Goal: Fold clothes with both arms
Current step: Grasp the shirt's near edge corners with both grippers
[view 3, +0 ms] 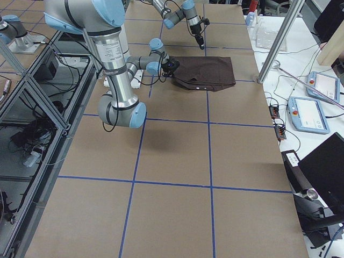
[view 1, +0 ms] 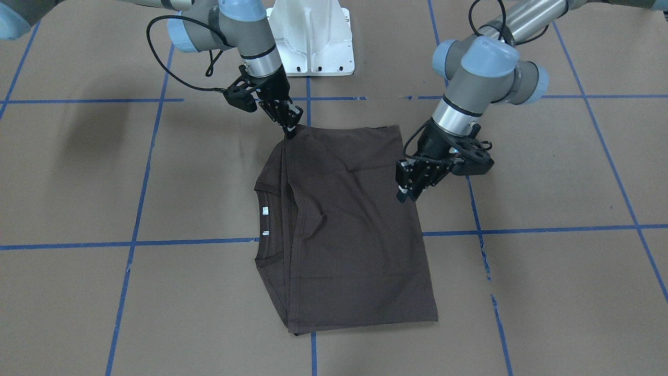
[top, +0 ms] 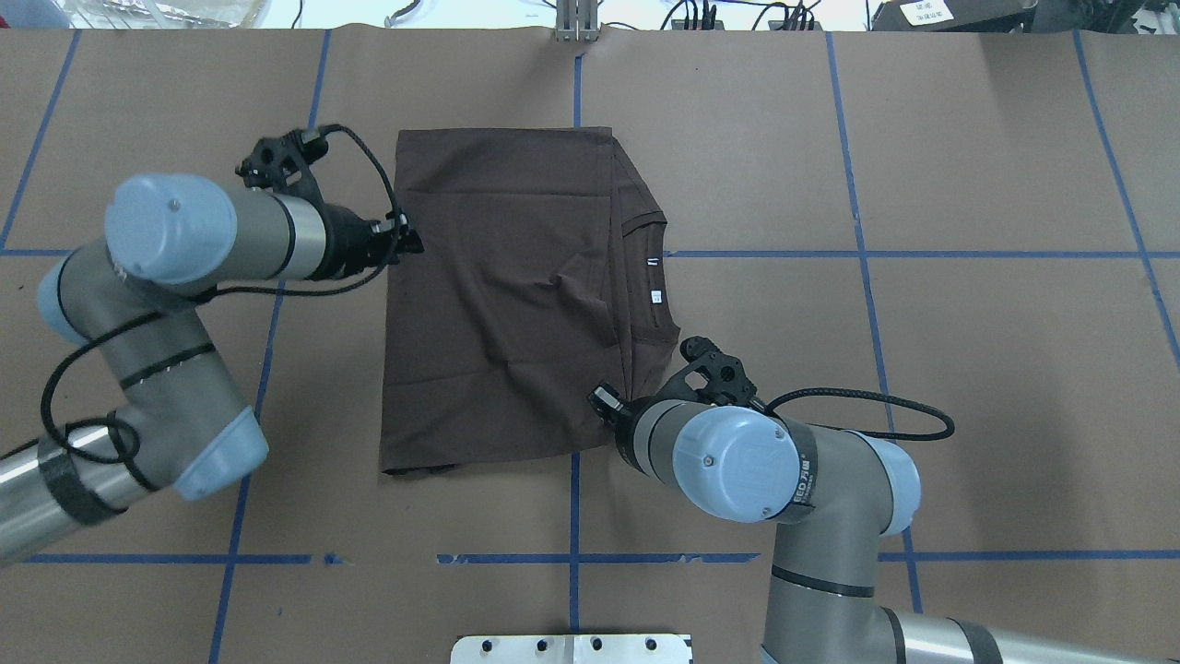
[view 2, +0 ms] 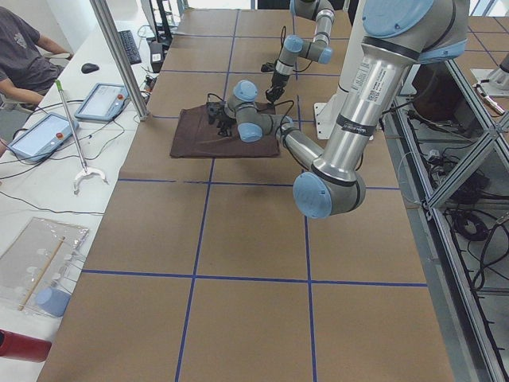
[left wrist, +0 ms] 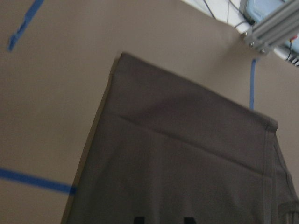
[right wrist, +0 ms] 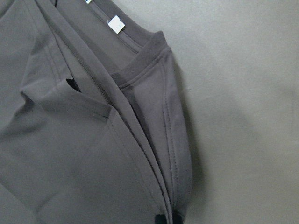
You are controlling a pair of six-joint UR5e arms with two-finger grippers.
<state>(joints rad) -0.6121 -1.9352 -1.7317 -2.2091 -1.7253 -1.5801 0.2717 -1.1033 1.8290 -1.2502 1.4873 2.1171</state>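
The dark grey-brown T-shirt (view 1: 355, 235) lies folded flat on the brown table, its ribbed collar and white neck tag (view 1: 265, 210) showing along one side. My right gripper (view 1: 290, 129) is shut on the shirt's corner nearest the robot, on the collar side. In the right wrist view its fingertips (right wrist: 161, 219) pinch the layered edge of the shirt (right wrist: 70, 140). My left gripper (view 1: 404, 194) hovers at the opposite side edge of the shirt (top: 498, 304). It is open, and its two tips sit apart over the cloth (left wrist: 187, 163) in the left wrist view.
The white base bracket (view 1: 313, 36) stands just behind the shirt. Blue tape lines (view 1: 135, 209) grid the table. In the side views a seated person (view 2: 20, 48), tablets (view 2: 99, 101) and a metal pole (view 2: 119, 56) sit beyond the far table edge.
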